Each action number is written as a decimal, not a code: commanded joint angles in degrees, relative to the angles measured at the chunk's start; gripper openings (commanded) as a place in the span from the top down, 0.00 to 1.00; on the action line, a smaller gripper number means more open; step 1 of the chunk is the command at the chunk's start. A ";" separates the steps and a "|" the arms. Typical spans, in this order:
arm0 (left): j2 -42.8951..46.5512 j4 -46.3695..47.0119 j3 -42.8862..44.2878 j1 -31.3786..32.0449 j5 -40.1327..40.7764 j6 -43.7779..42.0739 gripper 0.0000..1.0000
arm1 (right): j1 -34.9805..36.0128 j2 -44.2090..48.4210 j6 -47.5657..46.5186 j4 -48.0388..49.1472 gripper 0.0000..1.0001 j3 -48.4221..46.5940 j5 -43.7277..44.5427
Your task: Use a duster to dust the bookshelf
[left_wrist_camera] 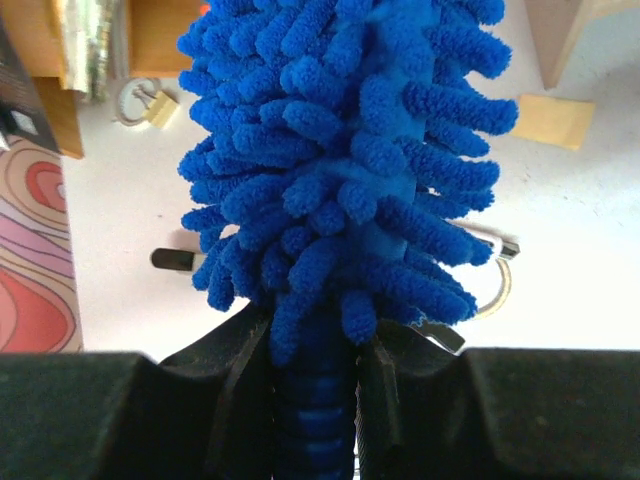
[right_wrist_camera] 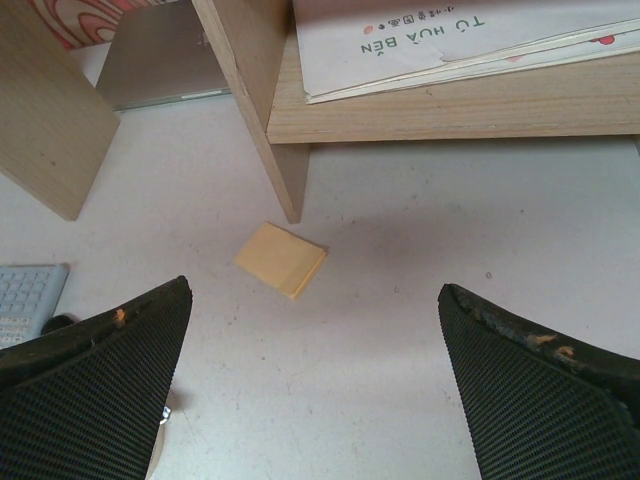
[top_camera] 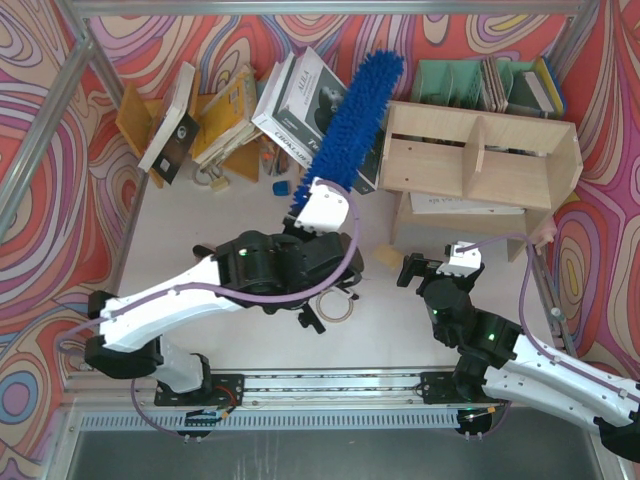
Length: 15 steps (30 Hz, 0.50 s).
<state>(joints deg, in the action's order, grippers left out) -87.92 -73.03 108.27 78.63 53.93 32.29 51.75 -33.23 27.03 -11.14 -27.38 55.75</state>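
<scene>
My left gripper [top_camera: 308, 208] is shut on the slim blue handle [left_wrist_camera: 315, 410] of the duster [top_camera: 355, 115]. The fluffy blue head [left_wrist_camera: 340, 170] is raised and points up and away, its tip near the left end of the bookshelf's top. I cannot tell if it touches. The bookshelf [top_camera: 480, 160] is pale plywood with upright dividers and stands at the right back. A white booklet [right_wrist_camera: 440, 40] lies on its lowest board [right_wrist_camera: 450, 110]. My right gripper [top_camera: 413, 270] is open and empty, well above the table just in front of the shelf [right_wrist_camera: 315, 340].
A yellow sticky pad [right_wrist_camera: 281, 259] lies by the shelf's left foot [top_camera: 385, 257]. A tape ring [top_camera: 335, 305] lies under my left arm. An orange-brown rack of leaning books [top_camera: 215, 120] stands at the back left, a green file holder [top_camera: 450, 80] behind the shelf. A calculator [right_wrist_camera: 25, 300] lies left.
</scene>
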 commanded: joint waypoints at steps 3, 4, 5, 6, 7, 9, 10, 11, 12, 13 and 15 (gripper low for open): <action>7.30 -2.04 -0.39 -0.89 10.95 -0.92 1.00 | 0.25 -0.24 0.52 0.00 0.01 -1.65 1.91; 7.98 -1.87 -0.81 -1.04 11.05 -0.92 1.00 | 0.20 -0.25 0.49 0.08 0.01 -1.67 1.90; 8.45 -1.52 -1.28 -1.17 10.85 -0.96 1.00 | 0.21 -0.25 0.42 0.07 0.01 -1.69 1.91; 8.85 -1.07 -1.84 -1.30 10.59 -1.11 1.00 | 0.23 -0.33 0.45 0.06 0.01 -1.65 1.99; 9.04 -0.50 -2.37 -1.35 10.20 -1.28 1.00 | 0.21 -0.45 0.41 0.06 0.01 -1.65 2.00; 8.89 0.26 -2.86 -1.39 9.30 -1.53 1.00 | 0.26 -0.63 0.35 0.08 0.01 -1.65 1.99; 8.71 0.48 -2.99 -1.38 9.00 -1.66 1.00 | 0.26 -0.73 0.39 0.00 0.01 -1.71 2.07; 8.46 0.66 -3.19 -1.37 8.76 -1.82 1.00 | 0.26 -0.82 0.36 -0.02 0.01 -1.76 2.08; 8.13 0.88 -3.35 -1.37 8.47 -1.88 1.00 | 0.20 -0.83 0.48 -0.03 0.01 -1.82 2.09; 7.81 1.08 -3.45 -1.37 8.06 -1.96 1.00 | 0.25 -0.86 0.47 -0.01 0.01 -1.85 2.09; 6.93 2.14 -4.01 -1.37 6.55 -1.97 1.00 | 0.26 -0.88 0.43 -0.03 0.01 -1.83 2.08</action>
<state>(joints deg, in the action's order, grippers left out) -79.42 -73.56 105.67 77.41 60.69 31.16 51.75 -34.04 27.03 -11.14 -27.38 55.92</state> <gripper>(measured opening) 0.346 0.987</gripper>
